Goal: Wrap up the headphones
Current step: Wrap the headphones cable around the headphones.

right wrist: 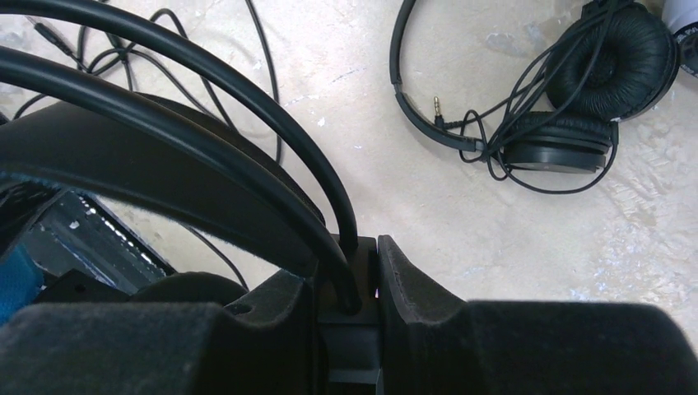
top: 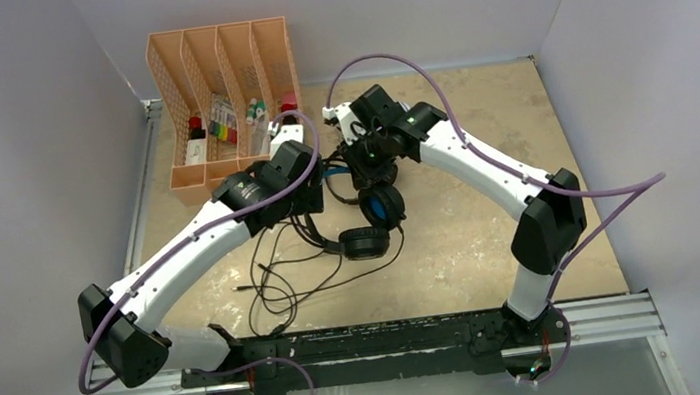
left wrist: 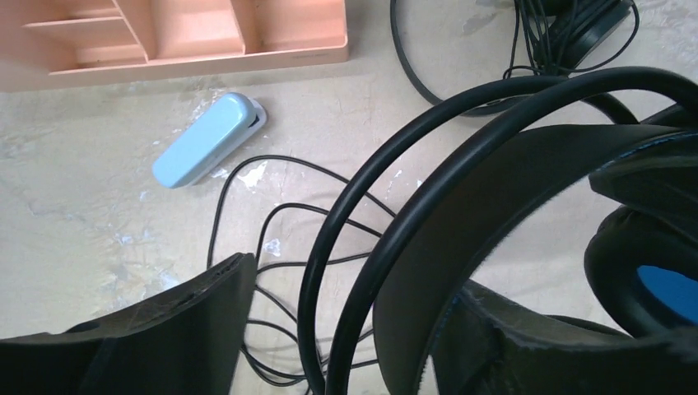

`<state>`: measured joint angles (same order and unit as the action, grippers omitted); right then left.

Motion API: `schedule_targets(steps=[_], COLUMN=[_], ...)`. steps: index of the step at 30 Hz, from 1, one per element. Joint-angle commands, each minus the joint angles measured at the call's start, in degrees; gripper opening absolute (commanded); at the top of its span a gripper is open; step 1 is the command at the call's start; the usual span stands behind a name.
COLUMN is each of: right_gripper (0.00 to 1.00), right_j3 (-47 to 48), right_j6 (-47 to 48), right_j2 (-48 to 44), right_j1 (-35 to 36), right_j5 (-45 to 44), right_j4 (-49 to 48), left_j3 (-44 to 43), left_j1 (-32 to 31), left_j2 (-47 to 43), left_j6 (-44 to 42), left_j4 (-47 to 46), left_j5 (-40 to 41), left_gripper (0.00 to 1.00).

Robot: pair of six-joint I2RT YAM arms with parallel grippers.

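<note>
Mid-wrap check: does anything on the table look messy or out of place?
Yes. A black cable sprawls in a loose tangle by the left arm, not wrapped. A pale blue stapler lies loose beside the organizer.

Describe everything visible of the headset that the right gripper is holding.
The blue-lined headset is black. Two thin hoops arch over a wide, felt-like padded band, and its ear cup shows blue inside. It is held up above the table. The right gripper is shut on both thin hoops at their ends, and the bands also pass between the fingers of the open left gripper. Which loose cable belongs to it cannot be told.
</note>
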<state>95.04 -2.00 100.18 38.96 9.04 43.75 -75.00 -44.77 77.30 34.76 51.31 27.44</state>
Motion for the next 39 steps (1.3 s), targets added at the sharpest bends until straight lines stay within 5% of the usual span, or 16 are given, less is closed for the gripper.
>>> schedule_targets(steps=[1,4,8,14,18,21,26,34,39], right_gripper=[0.0,0.0,0.02,0.79,0.98,0.99,0.99,0.99,0.99], right_j3=[3.9,4.0,5.6,7.4,10.4,12.1,6.2,-22.9,-30.7], right_j6=[0.8,1.1,0.8,-5.6,-6.5,-6.6,-7.4,-9.9,-15.8], right_j2=[-3.5,-4.5,-6.9,-16.8,-23.4,-26.3,-31.9,-39.4,-37.3], right_j1=[0.5,0.8,0.9,-5.0,-13.0,-16.3,-18.0,-18.2,-17.4], right_j5=[4.4,3.9,4.0,1.2,1.0,0.4,3.5,30.8,29.2], right_j4=[-0.5,-0.7,1.2,1.0,-0.7,-3.2,-13.4,-52.1,-69.1], left_j3=[-1.1,-4.6,-9.4,-20.9,-34.1,-40.8,-52.0,-62.5,-63.8], left_j1=[-0.3,-0.3,-0.3,-0.2,3.6,10.8,13.0,13.4,13.4], left_j2=[0.7,2.8,3.5,2.5,4.6,6.3,9.6,9.7,9.1], left_j6=[-2.0,-2.6,-4.0,-2.1,0.6,2.5,8.5,20.9,24.3], left_j4=[-4.4,-4.0,-2.6,3.3,8.8,9.7,9.9,2.0,-6.1], left_j5=[1.3,2.8,7.1,13.4,13.2,6.4,3.2,-5.6,-9.8], left_gripper=[0.64,0.32,0.03,0.0,0.0,0.0,0.0,0.0,0.0])
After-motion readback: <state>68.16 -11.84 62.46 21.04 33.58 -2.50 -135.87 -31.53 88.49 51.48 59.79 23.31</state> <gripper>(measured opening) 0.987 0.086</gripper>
